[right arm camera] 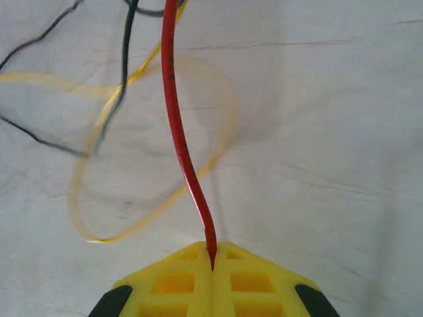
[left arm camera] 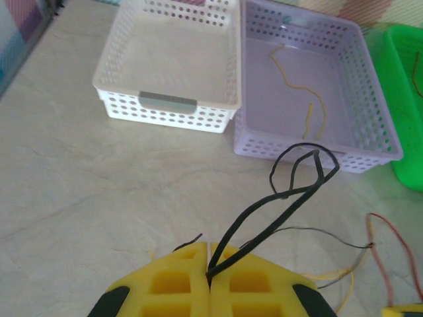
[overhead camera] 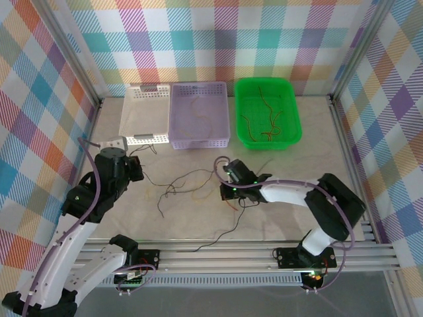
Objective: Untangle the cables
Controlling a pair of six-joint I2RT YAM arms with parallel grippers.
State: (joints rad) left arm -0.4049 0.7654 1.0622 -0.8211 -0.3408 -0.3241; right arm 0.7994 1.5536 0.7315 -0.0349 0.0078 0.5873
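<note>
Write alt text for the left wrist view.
The left pincer is shut on a looped black cable above the table. Beyond stand a white basket and a purple basket, the purple one holding a yellow cable.

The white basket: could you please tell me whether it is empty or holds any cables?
Empty. The white basket shows a bare floor in the left wrist view, no cable inside.

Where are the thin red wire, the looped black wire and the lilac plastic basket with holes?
Thin red wire (right arm camera: 176, 132): right wrist view, on its mid-length curve.
Looped black wire (left arm camera: 284, 195): left wrist view, at the neck of the loop.
Lilac plastic basket (left arm camera: 264, 142): left wrist view, on its near perforated wall.
</note>
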